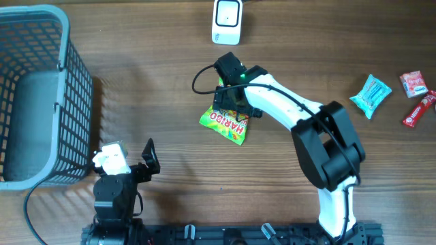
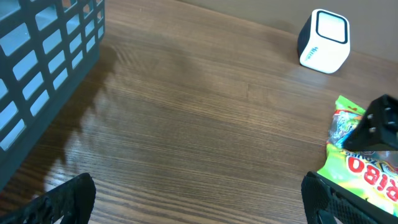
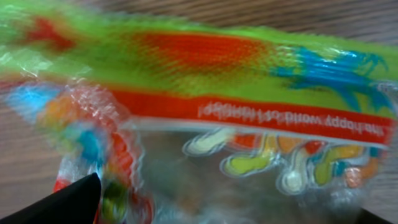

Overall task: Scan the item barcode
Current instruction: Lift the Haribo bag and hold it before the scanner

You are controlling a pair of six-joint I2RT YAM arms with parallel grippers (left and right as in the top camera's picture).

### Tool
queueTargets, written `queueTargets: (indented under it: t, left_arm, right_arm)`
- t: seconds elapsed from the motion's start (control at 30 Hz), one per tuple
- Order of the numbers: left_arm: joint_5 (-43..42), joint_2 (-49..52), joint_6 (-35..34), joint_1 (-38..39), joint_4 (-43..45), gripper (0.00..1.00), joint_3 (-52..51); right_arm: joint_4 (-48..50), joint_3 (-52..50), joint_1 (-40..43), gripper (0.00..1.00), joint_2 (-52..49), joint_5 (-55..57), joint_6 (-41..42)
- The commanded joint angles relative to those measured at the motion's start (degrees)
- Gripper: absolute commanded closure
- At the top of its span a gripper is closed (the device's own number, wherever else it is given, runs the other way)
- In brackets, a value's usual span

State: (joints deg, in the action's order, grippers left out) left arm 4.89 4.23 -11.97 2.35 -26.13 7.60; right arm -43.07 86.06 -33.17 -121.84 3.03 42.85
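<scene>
**Green Haribo bag lies mid-table under the right gripper**

Grey plastic basket fills the far left of the wooden table. Just right of its near corner sits the left gripper, released. Its two black fingertips show at the bottom corners of the left wrist view with bare wood between them, holding nothing.

At the centre, the white barcode scanner stands at the far edge. Nearer than it the Haribo bag lies flat on the wood, its far end covered by the right gripper, which reaches in from the right. In the right wrist view the bag fills the frame – blurred – and one black fingertip sits out at the bottom left corner, so the jaws are spread wide and not pinching the bag.

Well to the right lie a light blue packet and two red packets – the second just nearer.
</scene>
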Motion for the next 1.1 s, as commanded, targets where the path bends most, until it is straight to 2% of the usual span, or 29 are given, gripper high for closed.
queueTargets:
  t: [0.0, 0.03, 0.1, 0.13, 0.17, 0.2, 0.33, 0.4, 0.5, 0.6, 0.7, 0.87, 1.07]
  left_arm:
    - [0.79, 0.02, -0.70, -0.28, -0.07, 0.00, -0.09]
    - [0.79, 0.02, -0.70, -0.28, -0.07, 0.00, -0.09]
    - [0.79, 0.02, -0.70, -0.28, -0.07, 0.00, -0.09]
    - [0.79, 0.02, -0.70, -0.28, -0.07, 0.00, -0.09]
    - [0.79, 0.02, -0.70, -0.28, -0.07, 0.00, -0.09]
    - [0.79, 0.02, -0.70, -0.28, -0.07, 0.00, -0.09]
    - [0.79, 0.02, -0.70, -0.28, -0.07, 0.00, -0.09]
    - [0.79, 0.02, -0.70, -0.28, -0.07, 0.00, -0.09]
    - [0.79, 0.02, -0.70, -0.28, -0.07, 0.00, -0.09]
    - [0.79, 0.02, -0.70, -0.28, -0.07, 0.00, -0.09]
    - [0.79, 0.02, -0.70, -0.28, -0.07, 0.00, -0.09]
    - [0.79, 0.02, -0.70, -0.28, -0.07, 0.00, -0.09]
    - [0.79, 0.02, -0.70, -0.28, -0.07, 0.00, -0.09]
  right_arm:
    - [-0.31, 0.48, 0.02, 0.06, -3.13, -1.01, 6.82]
    - [-0.66, 0.48, 0.04, 0.19, -3.17, -0.92, 7.13]
    - [-1.68, 1.07, 0.52, 0.59, -2.91, -0.98, 7.06]
    - [-3.48, 2.25, 0.76, 0.72, -2.78, -1.42, 7.04]
    - [-5.90, 4.02, 1.03, 0.91, -2.71, -2.23, 7.02]
    - [-10.27, 7.23, 1.88, 0.96, -2.60, -4.90, 6.64]
    - [-28.11, 17.70, 6.14, 0.96, -2.43, -21.59, 5.35]
    - [-36.50, 19.43, 8.41, 0.96, -2.27, -32.63, 3.43]
    - [-47.80, 19.41, 10.69, 0.96, -2.29, -40.79, 2.10]
    - [-49.24, 19.26, 11.61, 0.96, -2.12, -50.31, -3.61]
    - [-49.24, 19.26, 11.50, 0.96, -2.12, -55.71, -1.11]
    - [-49.22, 19.26, 11.47, 0.96, -2.12, -56.54, 15.26]
    - [-49.11, 19.26, 11.50, 0.96, -2.12, -61.40, 27.54]
